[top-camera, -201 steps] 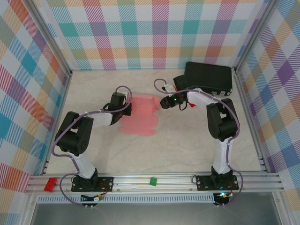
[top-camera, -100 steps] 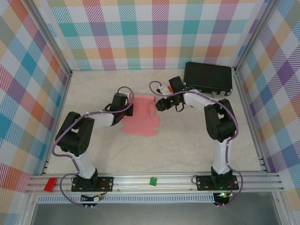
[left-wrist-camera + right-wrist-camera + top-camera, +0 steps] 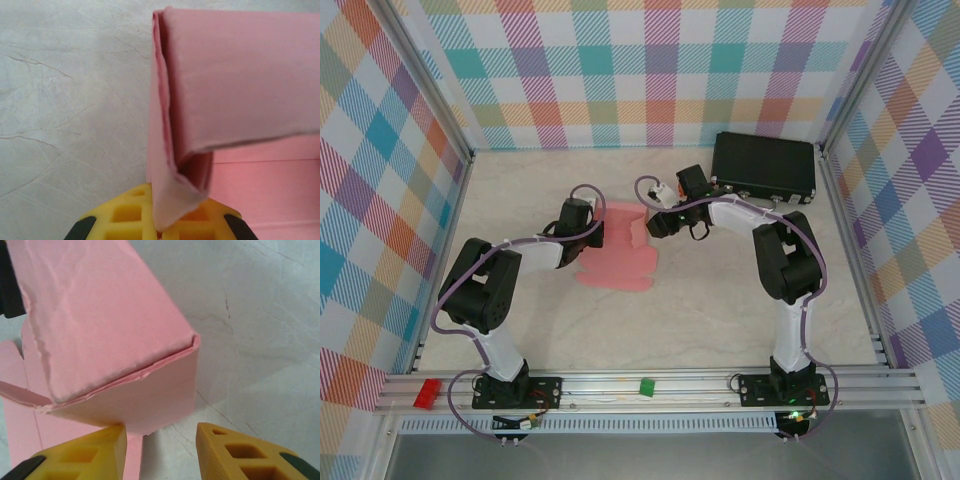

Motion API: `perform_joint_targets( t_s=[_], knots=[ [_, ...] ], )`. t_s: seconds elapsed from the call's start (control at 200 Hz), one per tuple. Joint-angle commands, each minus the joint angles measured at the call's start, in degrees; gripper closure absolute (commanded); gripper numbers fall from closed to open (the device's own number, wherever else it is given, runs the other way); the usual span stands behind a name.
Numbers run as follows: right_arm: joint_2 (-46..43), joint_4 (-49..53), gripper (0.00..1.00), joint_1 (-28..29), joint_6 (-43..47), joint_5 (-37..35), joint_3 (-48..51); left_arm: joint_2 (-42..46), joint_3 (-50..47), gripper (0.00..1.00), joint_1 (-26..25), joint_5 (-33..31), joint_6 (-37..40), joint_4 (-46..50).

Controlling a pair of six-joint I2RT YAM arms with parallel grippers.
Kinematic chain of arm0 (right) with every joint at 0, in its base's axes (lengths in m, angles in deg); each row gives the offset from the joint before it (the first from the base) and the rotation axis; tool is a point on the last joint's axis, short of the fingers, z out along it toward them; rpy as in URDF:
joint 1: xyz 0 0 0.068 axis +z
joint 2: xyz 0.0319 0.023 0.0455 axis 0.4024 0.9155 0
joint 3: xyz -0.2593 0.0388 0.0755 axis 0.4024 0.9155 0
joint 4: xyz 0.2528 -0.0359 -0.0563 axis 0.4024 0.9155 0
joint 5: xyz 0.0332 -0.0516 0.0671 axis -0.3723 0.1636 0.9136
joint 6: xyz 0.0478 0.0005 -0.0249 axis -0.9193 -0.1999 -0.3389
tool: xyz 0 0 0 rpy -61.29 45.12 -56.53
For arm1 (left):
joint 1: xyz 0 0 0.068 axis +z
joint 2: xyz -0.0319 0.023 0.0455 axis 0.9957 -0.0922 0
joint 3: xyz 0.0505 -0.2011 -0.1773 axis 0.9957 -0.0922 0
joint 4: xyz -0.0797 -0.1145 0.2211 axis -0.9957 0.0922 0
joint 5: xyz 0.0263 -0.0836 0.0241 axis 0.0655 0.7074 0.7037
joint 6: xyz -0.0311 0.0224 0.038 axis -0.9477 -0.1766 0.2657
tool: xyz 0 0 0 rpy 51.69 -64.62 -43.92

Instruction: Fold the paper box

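We call plain pink for the paper box [image 3: 235, 85], yellow fingers [image 3: 122, 215] on the left hand [image 3: 159, 222], and under it a pale cream worktop [image 3: 65, 100] with thin grey veins. Near the right hand [image 3: 655, 224] we see a black case [image 3: 765, 165], with pastel plaid walls [image 3: 620, 70].

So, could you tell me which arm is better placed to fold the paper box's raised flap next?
Probably the right: the right pincer stands open at the raised flap of the paper box, while the left pincer is shut on the opposite edge.
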State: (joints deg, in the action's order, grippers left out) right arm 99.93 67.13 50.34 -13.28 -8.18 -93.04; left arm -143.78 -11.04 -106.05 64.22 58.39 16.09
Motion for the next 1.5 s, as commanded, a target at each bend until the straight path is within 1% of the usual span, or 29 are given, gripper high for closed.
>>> perform_joint_targets(
  t_s=[0.0,0.21,0.29,0.415,0.585,0.695,0.725,0.795,0.87,0.995,1.285,1.39,1.495],
  knots=[
    [0.3,-0.7,0.6,0.5,2.5,5.1,0.1,0.4,-0.5,1.0,-0.7,0.4,-0.8,-0.1],
    [0.4,4.0,0.67,0.5,5.6,8.3,-1.2,0.2,-0.3,1.0,-0.7,-0.3,-1.0,0.4],
    [0.4,4.8,0.72,0.5,6.4,9.8,-1.5,0.1,-0.2,1.0,-0.7,-0.8,-1.2,0.7],
    [0.4,5.4,0.76,0.5,7.5,12.4,-1.4,-0.1,-0.1,1.0,-0.7,-0.9,-1.4,1.0],
    [0.0,5.9,0.75,0.5,9.4,13.0,-1.3,-0.2,0.0,1.0,-0.7,-1.3,-1.4,1.5],
    [0.3,4.8,0.73,0.5,8.6,10.8,-1.4,-0.1,0.0,1.0,-0.7,-1.1,-1.4,1.5],
    [0.3,4.0,0.71,0.5,7.8,9.4,-1.4,0.0,0.0,1.0,-0.7,-1.0,-1.4,1.5],
    [0.4,2.2,0.72,0.5,6.6,6.1,-1.1,0.1,0.0,1.0,-0.7,-0.9,-1.4,1.5],
    [0.6,0.7,0.7,0.5,5.5,3.3,-1.0,0.2,0.0,1.0,-0.7,-0.6,-1.3,1.4],
    [0.4,-0.2,0.7,0.5,4.9,1.7,-1.1,0.1,0.0,1.0,-0.7,-0.1,-1.2,1.5],
    [-1.8,-0.6,0.68,0.5,5.5,2.1,0.7,0.0,0.0,1.0,-0.7,0.0,-1.1,1.5],
    [-2.6,-2.7,0.67,0.5,4.7,-1.8,2.3,-0.2,0.1,1.0,-0.7,0.2,-1.1,1.6],
    [-2.3,-4.0,0.65,0.5,4.0,-5.6,2.7,-0.3,0.2,1.0,-0.7,0.3,-1.1,1.6]
  ],
)
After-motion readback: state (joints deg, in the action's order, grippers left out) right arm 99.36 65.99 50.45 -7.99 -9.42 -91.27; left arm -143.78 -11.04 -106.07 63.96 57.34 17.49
